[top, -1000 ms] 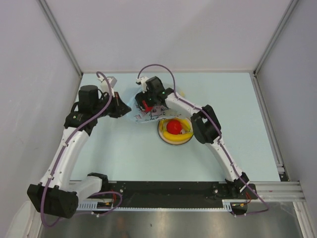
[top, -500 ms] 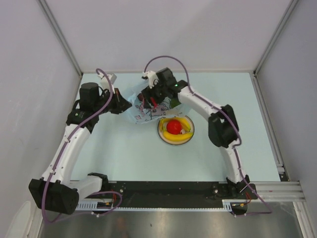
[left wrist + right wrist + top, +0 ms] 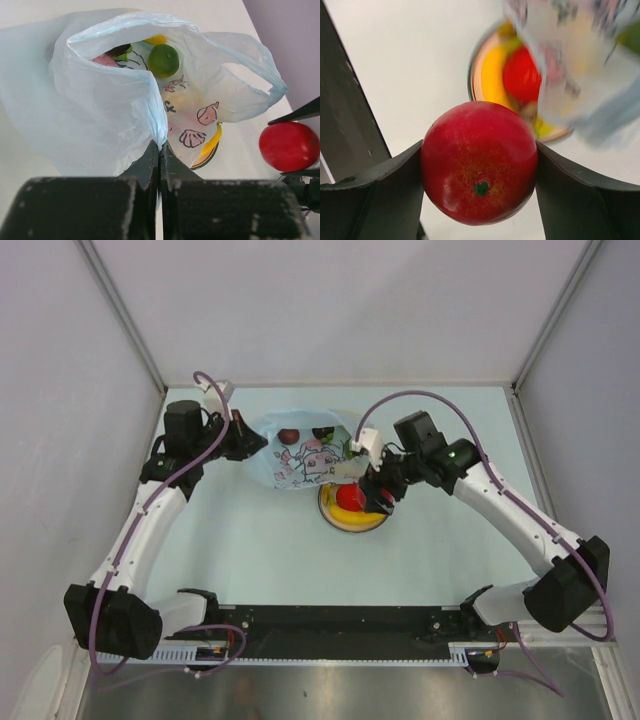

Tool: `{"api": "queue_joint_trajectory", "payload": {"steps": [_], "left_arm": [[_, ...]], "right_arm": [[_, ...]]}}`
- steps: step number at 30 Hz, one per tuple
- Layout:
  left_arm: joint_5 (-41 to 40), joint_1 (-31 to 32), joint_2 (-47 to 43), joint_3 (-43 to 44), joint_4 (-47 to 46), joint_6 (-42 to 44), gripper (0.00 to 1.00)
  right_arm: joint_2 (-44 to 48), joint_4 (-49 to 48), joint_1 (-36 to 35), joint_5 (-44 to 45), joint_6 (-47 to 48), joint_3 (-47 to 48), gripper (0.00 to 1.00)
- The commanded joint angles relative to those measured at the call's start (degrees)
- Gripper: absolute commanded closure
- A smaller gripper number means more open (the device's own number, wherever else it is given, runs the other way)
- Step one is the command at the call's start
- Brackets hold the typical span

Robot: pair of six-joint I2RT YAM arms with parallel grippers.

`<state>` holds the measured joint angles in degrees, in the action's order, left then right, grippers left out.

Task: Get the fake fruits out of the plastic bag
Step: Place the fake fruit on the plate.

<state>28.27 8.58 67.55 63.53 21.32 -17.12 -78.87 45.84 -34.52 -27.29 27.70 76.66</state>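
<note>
Fake fruits: one red apple (image 3: 480,170), glossy with a green stem mark, is clamped between the spread fingers of the right hand (image 3: 480,150) at the yellow plate (image 3: 350,528). A green round fruit (image 3: 163,60) and a dark fruit (image 3: 117,50) lie inside the plastic bag (image 3: 300,458) — translucent light blue, crinkled, with pink-and-dark cartoon shell prints, at the far middle of the bench (image 3: 250,540). The left hand (image 3: 160,150) is pressed together, pinching the bag's left edge. The plate sits just near-right of the bag — it carries a banana (image 3: 494,75) and a red ball (image 3: 521,75).
</note>
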Motion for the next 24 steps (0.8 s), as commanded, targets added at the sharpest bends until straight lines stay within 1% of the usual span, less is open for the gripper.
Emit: {"api": "queue_joint_trajectory", "payload": {"steps": [1, 5, 11, 14, 24], "left_arm": [[0.5, -0.4, -1.0, 0.4, -3.4, -1.3, 1.00], [0.3, -0.4, -1.0, -0.3, -3.7, -1.8, 1.00], [-0.1, -0.4, -1.1, 0.3, -3.0, -1.2, 1.00], [-0.3, -0.4, -1.3, 0.3, -2.7, -1.2, 1.00], [-0.8, -0.4, -1.0, 0.3, -2.6, -0.6, 1.00]], "right_arm": [[1.5, 5.2, 3.5, 5.3, 4.1, -6.3, 0.64], [-1.5, 1.0, 4.3, 7.3, 4.1, -8.6, 0.64], [-8.0, -6.9, 3.7, 7.8, 4.3, -8.9, 0.64], [-11.4, -9.8, 2.2, 12.4, 4.2, -9.3, 0.64], [-17.4, -16.0, 3.1, 16.7, 3.9, -9.3, 0.61]]}}
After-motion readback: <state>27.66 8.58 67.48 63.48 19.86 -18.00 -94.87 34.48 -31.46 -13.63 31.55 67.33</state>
